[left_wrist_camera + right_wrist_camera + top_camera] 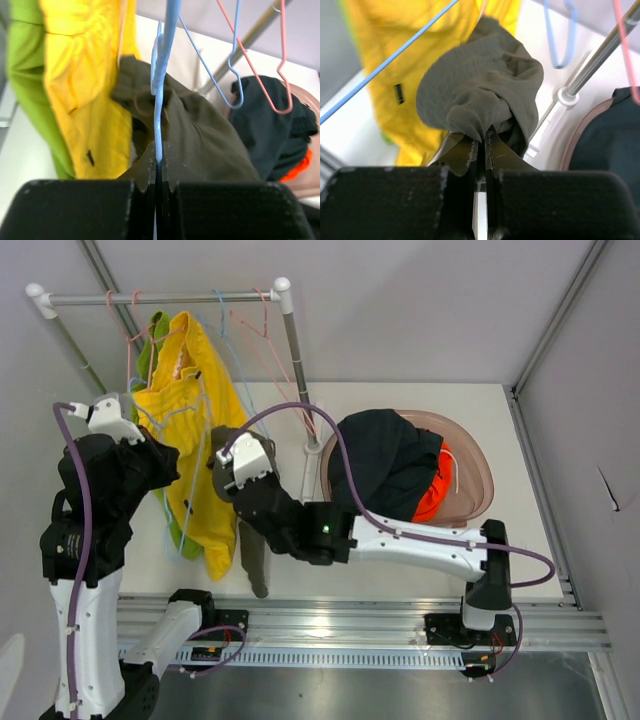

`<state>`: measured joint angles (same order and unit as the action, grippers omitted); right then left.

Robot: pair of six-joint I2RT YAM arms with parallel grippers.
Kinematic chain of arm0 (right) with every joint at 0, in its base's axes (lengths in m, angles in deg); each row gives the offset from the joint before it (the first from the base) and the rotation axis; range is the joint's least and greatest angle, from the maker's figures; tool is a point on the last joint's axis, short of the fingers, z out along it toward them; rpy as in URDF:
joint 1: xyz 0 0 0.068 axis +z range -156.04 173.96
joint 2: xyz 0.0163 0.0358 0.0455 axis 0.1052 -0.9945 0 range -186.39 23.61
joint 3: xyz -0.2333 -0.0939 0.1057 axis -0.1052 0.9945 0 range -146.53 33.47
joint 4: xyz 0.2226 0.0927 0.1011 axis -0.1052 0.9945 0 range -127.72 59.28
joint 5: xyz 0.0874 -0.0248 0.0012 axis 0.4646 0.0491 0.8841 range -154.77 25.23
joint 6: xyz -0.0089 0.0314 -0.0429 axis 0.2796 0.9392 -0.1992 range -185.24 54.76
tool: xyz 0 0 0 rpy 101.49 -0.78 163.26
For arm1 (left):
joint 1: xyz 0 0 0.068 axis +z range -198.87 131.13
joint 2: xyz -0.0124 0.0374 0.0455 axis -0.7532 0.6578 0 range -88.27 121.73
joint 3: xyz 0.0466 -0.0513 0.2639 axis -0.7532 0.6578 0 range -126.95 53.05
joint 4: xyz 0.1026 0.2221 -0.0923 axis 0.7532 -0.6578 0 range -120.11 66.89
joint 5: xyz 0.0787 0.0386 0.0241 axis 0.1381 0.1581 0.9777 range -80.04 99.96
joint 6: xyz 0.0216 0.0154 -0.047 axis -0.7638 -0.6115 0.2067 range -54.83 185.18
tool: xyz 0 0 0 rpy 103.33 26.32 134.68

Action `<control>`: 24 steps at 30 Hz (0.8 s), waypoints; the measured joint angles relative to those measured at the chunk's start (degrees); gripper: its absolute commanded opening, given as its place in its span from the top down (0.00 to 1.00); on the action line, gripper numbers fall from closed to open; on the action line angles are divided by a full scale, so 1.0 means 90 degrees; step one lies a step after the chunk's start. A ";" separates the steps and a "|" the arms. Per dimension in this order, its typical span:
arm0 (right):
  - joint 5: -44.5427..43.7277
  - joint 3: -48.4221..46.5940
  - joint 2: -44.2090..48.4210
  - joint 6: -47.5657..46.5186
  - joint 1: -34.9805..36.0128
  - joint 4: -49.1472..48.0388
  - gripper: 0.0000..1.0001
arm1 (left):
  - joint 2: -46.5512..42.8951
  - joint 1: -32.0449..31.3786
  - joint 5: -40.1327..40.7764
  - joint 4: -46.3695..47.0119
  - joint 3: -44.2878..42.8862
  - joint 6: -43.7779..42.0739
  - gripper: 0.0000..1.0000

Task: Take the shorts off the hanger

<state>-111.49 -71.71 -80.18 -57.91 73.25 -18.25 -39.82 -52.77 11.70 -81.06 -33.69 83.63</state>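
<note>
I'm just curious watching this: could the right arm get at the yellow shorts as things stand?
Probably not at once. The yellow shorts hang close behind, but the right end effector is shut on the olive-grey shorts and would need to release them first.

no legible text, labels or numbers anywhere

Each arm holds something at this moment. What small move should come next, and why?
Probably the right gripper should pull the olive-grey shorts a little toward the basin, away from the blue hanger. Its jaws are shut on the cloth, the left gripper pinches the hanger wire to steady it, and the shorts appear to hang against that wire.
</note>
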 measured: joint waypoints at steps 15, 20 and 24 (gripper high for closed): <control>-0.0782 -0.1882 0.1214 -0.2642 -0.1530 -0.0933 1.00 | -0.0478 0.0000 0.0296 0.0362 0.1341 -0.0206 1.00; -0.0714 -0.2540 0.1324 -0.3079 -0.2312 -0.1117 1.00 | -0.0483 0.0000 0.0328 0.0408 0.1353 -0.0277 1.00; -0.0585 -0.2113 0.1732 -0.3072 -0.2917 -0.1205 1.00 | -0.0478 0.0000 0.0430 0.0454 0.1353 -0.0294 1.00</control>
<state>-116.76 -90.73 -64.59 -85.56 47.00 -29.09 -44.13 -52.77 15.57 -76.97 -21.52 80.99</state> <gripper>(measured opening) 0.040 0.027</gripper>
